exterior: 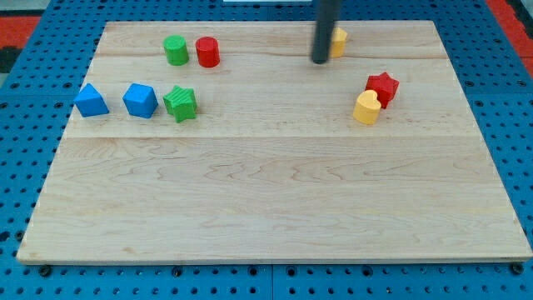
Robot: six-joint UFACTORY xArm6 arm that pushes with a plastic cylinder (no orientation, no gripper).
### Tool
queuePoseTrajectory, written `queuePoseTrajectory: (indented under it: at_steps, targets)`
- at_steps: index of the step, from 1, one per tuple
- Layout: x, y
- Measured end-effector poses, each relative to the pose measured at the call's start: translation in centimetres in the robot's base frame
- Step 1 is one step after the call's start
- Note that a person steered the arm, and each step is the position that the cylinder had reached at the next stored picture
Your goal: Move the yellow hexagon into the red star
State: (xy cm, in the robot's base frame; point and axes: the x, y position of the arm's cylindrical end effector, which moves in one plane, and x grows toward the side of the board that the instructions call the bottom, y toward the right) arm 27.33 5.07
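The red star (383, 87) lies at the view's right on the wooden board (266, 200). A yellow block (366, 108) touches its lower left side. A second yellow block (338, 40), which I take for the yellow hexagon though the rod hides much of it, sits near the view's top, just right of the rod. My tip (321, 60) rests on the board at that block's lower left, close to it or touching it. It is well up and to the left of the red star.
A green cylinder (176, 51) and a red cylinder (207, 52) stand side by side at the top left. Below them, in a row at the left, are a blue triangular block (90, 100), a blue cube-like block (140, 100) and a green star (181, 103).
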Motion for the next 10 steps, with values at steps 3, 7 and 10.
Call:
queuePoseTrajectory:
  at_steps: [3, 7, 10]
  targets:
    - [2.1, 9.3]
    - [4.8, 10.1]
    - [3.5, 13.5]
